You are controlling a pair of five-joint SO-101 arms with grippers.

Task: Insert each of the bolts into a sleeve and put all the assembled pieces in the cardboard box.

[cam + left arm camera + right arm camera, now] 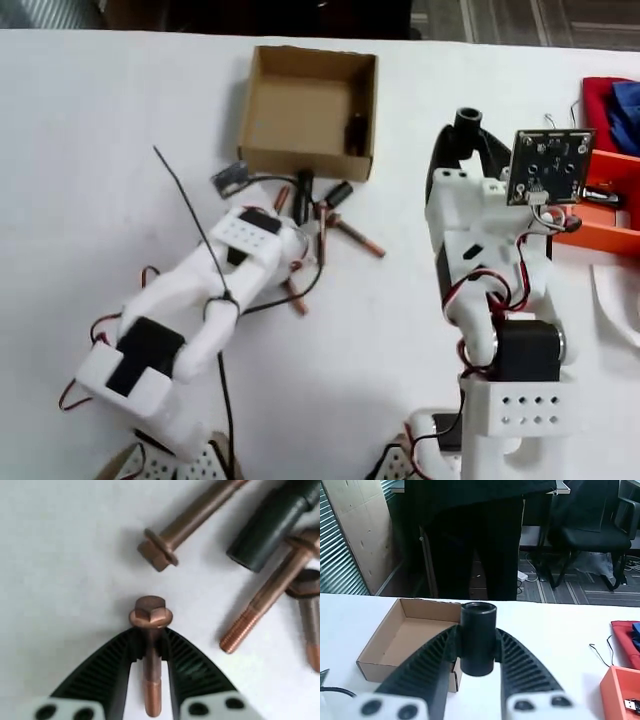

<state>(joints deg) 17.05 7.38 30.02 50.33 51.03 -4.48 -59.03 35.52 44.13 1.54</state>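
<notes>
My left gripper (pixel 150 647) is shut on a copper bolt (pixel 151 650), holding its shank just under the hex head, low over the white table. More copper bolts (pixel 187 522) and a black sleeve (pixel 272 522) lie close beyond it. From above, the left arm (pixel 245 240) sits over the bolt pile (pixel 345 232) in front of the cardboard box (pixel 310 105). One dark assembled piece (pixel 355 133) rests inside the box at its right wall. My right gripper (pixel 477 652) is shut on an upright black sleeve (pixel 478 637), raised right of the box (pixel 407 640).
An orange tray (pixel 605 205) and red cloth (pixel 610 105) sit at the table's right edge, beside the right arm. Cables trail from the left arm across the table. Bare white tabletop spreads left of the box and between the arms.
</notes>
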